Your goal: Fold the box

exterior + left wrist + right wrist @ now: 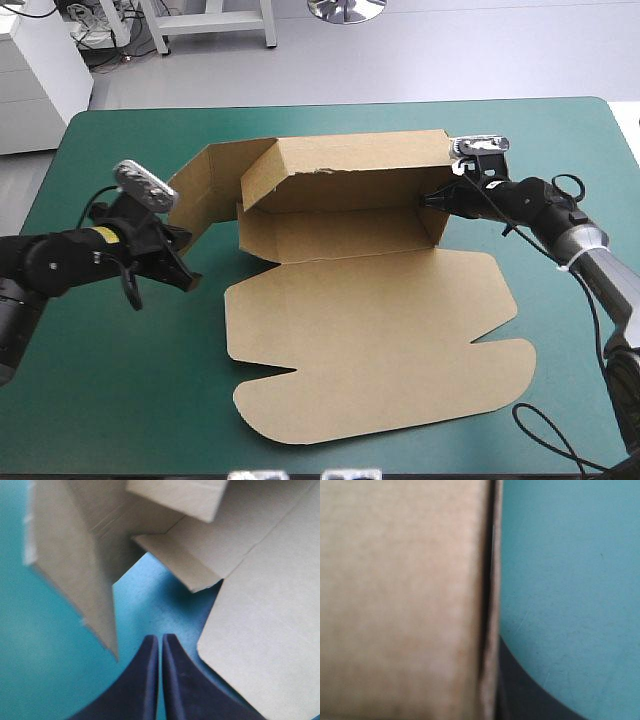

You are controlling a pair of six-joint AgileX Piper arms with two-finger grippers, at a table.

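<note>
High view: right tool [423,200] grips the box [370,335].

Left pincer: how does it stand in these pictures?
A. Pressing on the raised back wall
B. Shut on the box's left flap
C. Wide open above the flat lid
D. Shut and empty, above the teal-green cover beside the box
D: in the left wrist view the left pincer has its black fingers met in one arch with nothing between them, well above the bare teal-green cover, with the box ahead of it and apart.
</note>
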